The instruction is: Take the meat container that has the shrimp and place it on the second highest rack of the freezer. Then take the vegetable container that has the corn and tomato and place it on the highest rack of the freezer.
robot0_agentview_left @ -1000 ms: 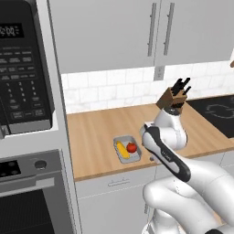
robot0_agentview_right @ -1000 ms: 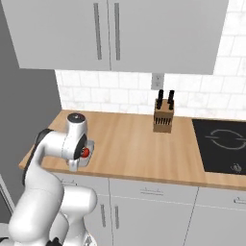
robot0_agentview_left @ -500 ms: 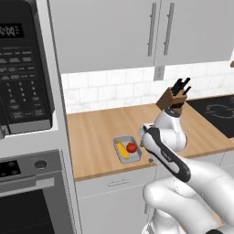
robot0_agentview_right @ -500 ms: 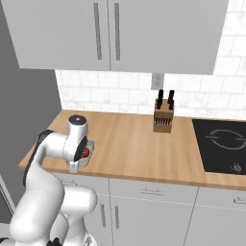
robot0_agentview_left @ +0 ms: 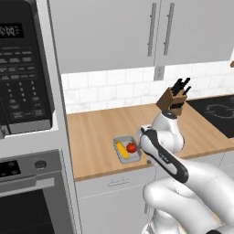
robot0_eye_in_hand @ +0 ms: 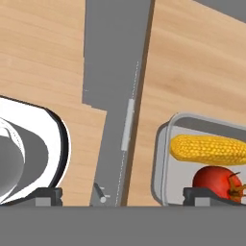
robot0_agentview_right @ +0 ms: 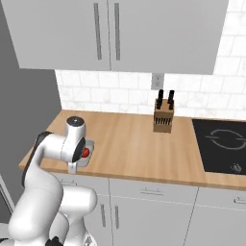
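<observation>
The vegetable container point(robot0_agentview_left: 123, 138) is a light grey tray near the front edge of the wooden counter. It holds the yellow corn point(robot0_agentview_left: 121, 149) and the red tomato point(robot0_agentview_left: 132, 147). In the hand view the vegetable container point(robot0_eye_in_hand: 161, 163) lies at the lower right, with the corn point(robot0_eye_in_hand: 209, 149) above the tomato point(robot0_eye_in_hand: 216, 181). My gripper point(robot0_eye_in_hand: 125, 194) hangs open over the counter's front edge, just beside the tray. One fingertip point(robot0_eye_in_hand: 202, 194) is over the tray's near end, and nothing is between the fingers. From the right base view the wrist covers most of the tray, leaving the tomato point(robot0_agentview_right: 85, 153) showing. The meat container, the shrimp and the freezer are out of view.
A knife block point(robot0_agentview_right: 163, 115) stands at the back of the counter point(robot0_agentview_right: 129, 144), and a black cooktop point(robot0_agentview_right: 223, 144) lies to the right. The microwave point(robot0_agentview_left: 23, 68) and oven point(robot0_agentview_left: 27, 183) column borders the counter's left end. Upper cabinets hang overhead. Drawer handle point(robot0_eye_in_hand: 127, 122) sits below the counter edge.
</observation>
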Tool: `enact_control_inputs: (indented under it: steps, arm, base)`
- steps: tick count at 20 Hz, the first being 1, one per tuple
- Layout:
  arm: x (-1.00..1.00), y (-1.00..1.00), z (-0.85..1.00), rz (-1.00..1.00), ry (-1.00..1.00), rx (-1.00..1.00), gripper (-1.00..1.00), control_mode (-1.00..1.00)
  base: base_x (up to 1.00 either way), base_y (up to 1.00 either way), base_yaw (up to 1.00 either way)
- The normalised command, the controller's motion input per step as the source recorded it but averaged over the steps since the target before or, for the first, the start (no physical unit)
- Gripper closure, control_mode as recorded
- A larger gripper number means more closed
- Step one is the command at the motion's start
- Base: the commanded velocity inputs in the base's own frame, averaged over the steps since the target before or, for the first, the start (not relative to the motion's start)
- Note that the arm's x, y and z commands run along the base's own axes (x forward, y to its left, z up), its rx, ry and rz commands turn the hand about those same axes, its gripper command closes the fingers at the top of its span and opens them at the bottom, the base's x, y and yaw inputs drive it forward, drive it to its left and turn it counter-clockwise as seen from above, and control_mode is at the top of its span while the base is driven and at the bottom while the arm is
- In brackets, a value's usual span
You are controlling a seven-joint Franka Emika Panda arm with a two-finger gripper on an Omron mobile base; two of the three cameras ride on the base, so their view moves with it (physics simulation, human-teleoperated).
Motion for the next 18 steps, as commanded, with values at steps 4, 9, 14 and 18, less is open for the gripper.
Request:
enact_control_inputs:
  steps: [4, 9, 14, 18]
  arm:
    - [0.10, 0.04, -0.12, 0.00, 0.00, 0.00, -1.00, -1.00]
    - [0.01, 0.09, -0.26, 0.01, 0.00, 0.00, -1.00, -1.00]
    - [0.26, 0.14, -0.22, 0.00, 0.00, 0.00, -1.00, -1.00]
    - [0.32, 0.06, -0.21, 0.00, 0.00, 0.00, -1.00, -1.00]
  base:
    - [0.00, 0.00, 0.00]
    - [0.00, 0.00, 0.00]
    - [0.00, 0.00, 0.00]
    - [0.00, 0.00, 0.00]
